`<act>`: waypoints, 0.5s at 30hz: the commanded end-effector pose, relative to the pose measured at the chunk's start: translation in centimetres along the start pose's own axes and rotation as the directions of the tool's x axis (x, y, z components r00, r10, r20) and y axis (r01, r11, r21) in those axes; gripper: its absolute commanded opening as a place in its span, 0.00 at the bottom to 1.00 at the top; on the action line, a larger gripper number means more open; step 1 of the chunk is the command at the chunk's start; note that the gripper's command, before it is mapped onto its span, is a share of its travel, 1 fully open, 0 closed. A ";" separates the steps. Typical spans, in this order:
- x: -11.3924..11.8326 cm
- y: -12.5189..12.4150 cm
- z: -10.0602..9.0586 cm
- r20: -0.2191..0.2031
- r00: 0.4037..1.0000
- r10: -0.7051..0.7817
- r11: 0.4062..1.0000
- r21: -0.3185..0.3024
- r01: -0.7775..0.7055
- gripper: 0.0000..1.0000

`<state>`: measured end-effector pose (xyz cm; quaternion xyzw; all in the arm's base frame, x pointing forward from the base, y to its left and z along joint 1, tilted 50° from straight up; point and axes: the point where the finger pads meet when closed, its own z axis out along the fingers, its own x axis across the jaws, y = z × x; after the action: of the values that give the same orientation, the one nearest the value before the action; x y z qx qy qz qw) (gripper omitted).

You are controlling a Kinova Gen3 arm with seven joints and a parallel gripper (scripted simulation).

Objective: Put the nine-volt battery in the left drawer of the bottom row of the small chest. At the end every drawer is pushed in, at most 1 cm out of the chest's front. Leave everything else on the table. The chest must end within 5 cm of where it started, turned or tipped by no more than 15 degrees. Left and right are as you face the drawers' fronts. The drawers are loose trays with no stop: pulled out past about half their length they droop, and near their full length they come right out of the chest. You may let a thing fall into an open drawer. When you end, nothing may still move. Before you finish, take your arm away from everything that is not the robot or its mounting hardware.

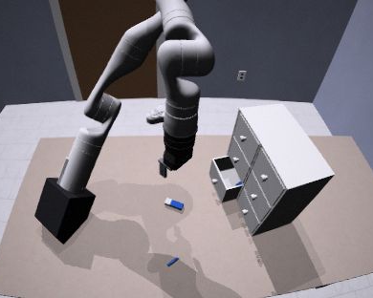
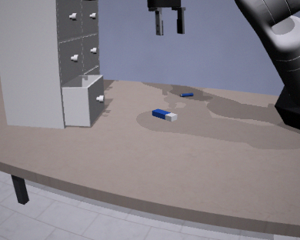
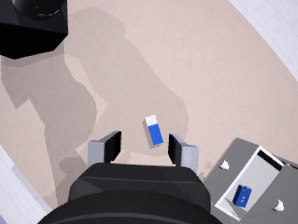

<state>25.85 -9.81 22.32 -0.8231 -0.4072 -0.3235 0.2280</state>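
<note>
The nine-volt battery, a blue block with small terminals at one end, lies inside the open left drawer of the bottom row. In the exterior view the drawer's wall hides it. That drawer stands out of the small white chest with its grey front level. The other drawers in view look pushed in. My gripper is open and empty, high above the table, on the arm's side of the open drawer.
A blue and white block lies on the table below and near my gripper. A small blue cylinder lies farther off. The arm's black base stands opposite the chest's fronts.
</note>
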 end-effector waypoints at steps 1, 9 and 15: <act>-0.5 -0.9 -0.3 0.004 0.991 0.136 0.991 0.017 -0.136 1.00; -1.4 -1.8 -1.1 0.011 0.917 0.398 0.917 0.019 -0.398 1.00; -2.2 -2.7 -1.9 0.018 0.771 0.636 0.771 0.019 -0.637 1.00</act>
<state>22.68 -10.80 22.35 -0.9060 -0.1520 -0.2385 0.3148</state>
